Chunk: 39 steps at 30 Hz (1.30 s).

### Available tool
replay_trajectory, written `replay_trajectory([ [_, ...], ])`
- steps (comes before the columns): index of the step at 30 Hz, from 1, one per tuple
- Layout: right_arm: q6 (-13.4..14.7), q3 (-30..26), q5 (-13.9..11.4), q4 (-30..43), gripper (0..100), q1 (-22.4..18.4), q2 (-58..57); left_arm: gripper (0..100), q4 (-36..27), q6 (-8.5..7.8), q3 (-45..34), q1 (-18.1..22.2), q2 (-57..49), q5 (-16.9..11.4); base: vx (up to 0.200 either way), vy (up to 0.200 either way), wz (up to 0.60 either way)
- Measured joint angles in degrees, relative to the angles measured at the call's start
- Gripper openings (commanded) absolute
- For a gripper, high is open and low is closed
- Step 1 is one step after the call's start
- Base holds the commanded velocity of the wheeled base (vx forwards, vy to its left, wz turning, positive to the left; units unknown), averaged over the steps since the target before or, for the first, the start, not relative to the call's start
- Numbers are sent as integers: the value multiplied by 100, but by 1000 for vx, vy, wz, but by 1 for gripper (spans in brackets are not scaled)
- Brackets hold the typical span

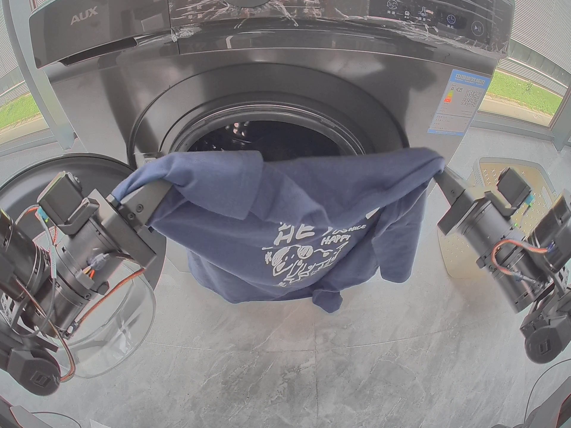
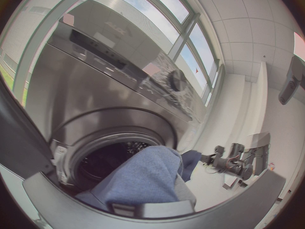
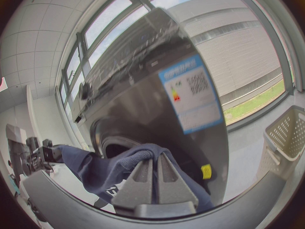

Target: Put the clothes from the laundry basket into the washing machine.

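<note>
Fingers of the right gripper are pressed together, pinching a bunched fold of the navy T-shirt at one end. The left gripper pinches the shirt's other end, with cloth draped over its fingertips. Both arms are raised from low at either side and angle inward and upward, wrists level with each other. The shirt is stretched between them like a banner, its white print facing out and its hem hanging free above the grey floor. Just behind it is the washing machine, its round glass door swung open on the left, the dark drum opening directly behind the shirt's top edge. The beige laundry basket stands on the floor beside the machine's right corner.
</note>
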<state>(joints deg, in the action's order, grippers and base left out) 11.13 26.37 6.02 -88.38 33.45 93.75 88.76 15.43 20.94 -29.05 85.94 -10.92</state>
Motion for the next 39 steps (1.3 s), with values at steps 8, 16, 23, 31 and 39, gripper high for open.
replay_trajectory([
  [8, 24, -68, -4, -2, 100, 761, 827, 0, 2, -22, 204, -562, 206, 0, 0, 0, 0],
  [16, 4, 12, 7, -5, 100, 1293, 1773, 0, 4, -35, 254, -940, 254, 6, 0, 0, 0],
  [23, -98, 91, 2, -2, 100, 1352, 2505, 0, 4, -41, 215, -1042, 187, -7, 0, 0, 0],
  [31, -141, 496, -9, -2, 100, 1348, 3131, 0, 6, -44, 188, -1122, 66, -27, 0, 0, 0],
  [39, -205, 814, -74, -2, 100, 1429, 3473, 0, 6, -44, 182, -1191, -45, -73, 0, 0, 0],
])
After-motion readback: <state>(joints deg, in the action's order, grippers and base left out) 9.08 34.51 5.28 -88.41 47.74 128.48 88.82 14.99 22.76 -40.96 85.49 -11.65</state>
